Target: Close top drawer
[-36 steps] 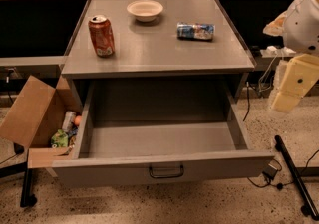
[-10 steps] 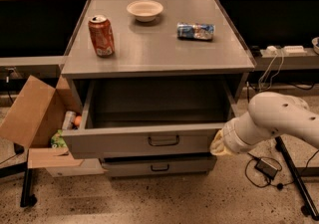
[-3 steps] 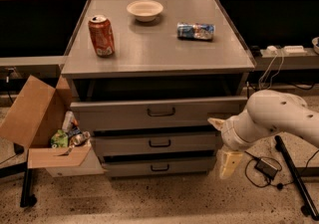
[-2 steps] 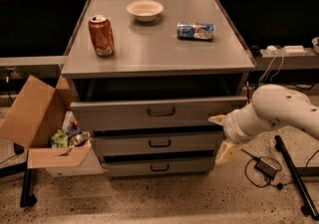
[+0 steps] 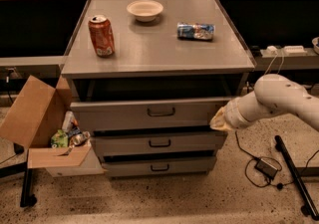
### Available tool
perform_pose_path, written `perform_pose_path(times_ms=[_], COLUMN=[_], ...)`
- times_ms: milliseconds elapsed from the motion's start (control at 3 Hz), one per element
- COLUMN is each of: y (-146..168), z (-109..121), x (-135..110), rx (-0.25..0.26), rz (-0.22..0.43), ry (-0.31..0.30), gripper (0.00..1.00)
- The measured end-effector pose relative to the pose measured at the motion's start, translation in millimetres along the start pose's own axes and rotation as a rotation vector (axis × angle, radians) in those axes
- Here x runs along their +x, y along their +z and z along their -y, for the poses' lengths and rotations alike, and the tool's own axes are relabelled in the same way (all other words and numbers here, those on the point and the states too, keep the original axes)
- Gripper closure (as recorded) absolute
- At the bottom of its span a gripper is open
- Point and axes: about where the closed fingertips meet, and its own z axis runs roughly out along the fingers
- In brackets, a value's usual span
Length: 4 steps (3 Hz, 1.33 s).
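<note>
The top drawer (image 5: 149,114) is a wide grey drawer with a small dark handle (image 5: 161,112) at its centre. It is pushed almost fully into the grey cabinet, with a dark gap above its front panel. My gripper (image 5: 219,119) is at the end of the white arm (image 5: 271,99) coming in from the right. It sits against the right end of the top drawer's front panel. Two similar grey drawers (image 5: 159,143) lie below, both nearly pushed in.
On the cabinet top (image 5: 149,49) stand a red can (image 5: 101,35), a white bowl (image 5: 144,10) and a blue can on its side. An open cardboard box of rubbish (image 5: 47,128) stands at the left. Cables and a black stand leg (image 5: 294,178) lie on the floor at the right.
The top drawer, wide open at first, has been pushed in. Over the last second the gripper has moved to the right end of the drawer front.
</note>
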Motion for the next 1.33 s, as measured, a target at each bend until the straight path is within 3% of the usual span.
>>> perform_pose_path(times_ms=[333, 667, 1333], y=[7, 17, 28], z=[18, 31, 57], x=[5, 11, 17], rx=[0.019, 0.062, 0.127], rz=[-0.003, -0.018, -0.018], ry=[0.009, 0.043, 0.099], gripper=[0.94, 1.0, 1.0])
